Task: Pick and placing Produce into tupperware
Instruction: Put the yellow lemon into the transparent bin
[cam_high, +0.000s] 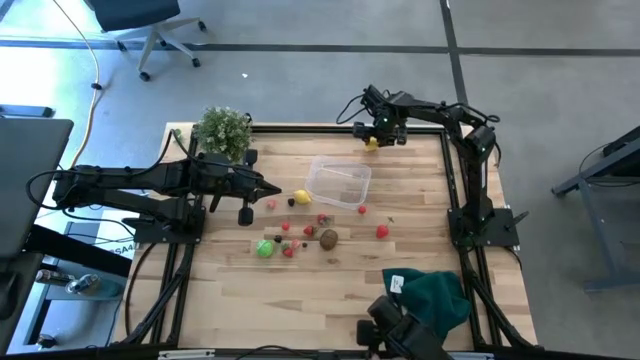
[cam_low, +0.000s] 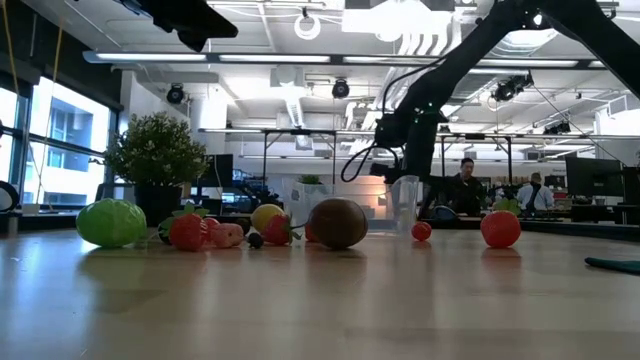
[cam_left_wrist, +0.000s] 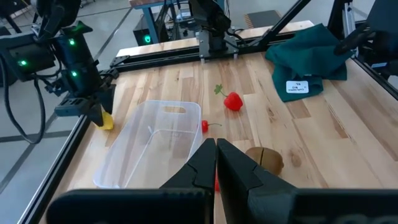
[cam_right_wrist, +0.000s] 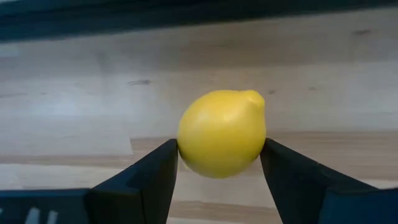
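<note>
Sitting empty, the tupperware (cam_high: 338, 184) holds no produce.

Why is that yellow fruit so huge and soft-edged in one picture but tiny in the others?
Right wrist view: the lemon sits between the right tool's fingers, right at the lens, so it looms and blurs. High view: the camera is far above, so it shrinks to a dot. Low view: ceiling lights glare.
</note>
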